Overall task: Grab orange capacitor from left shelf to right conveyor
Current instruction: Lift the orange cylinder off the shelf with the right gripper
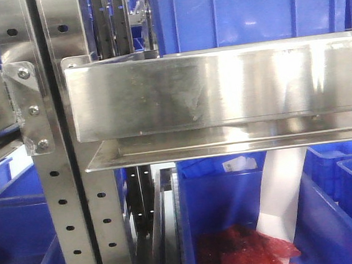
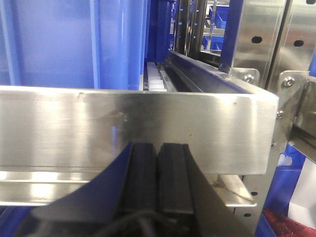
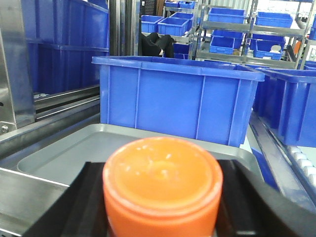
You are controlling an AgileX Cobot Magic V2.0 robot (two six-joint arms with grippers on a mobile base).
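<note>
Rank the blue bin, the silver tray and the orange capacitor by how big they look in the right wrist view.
1. blue bin: largest.
2. silver tray: wide, but partly hidden.
3. orange capacitor: looks nearly as big only because it sits at the lens, so this pair is unsure.

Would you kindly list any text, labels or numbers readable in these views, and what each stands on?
No text can be read.
The white slip in the blue bin: marks too blurred to read.
The orange capacitor: only its plain top shows, no print.
</note>
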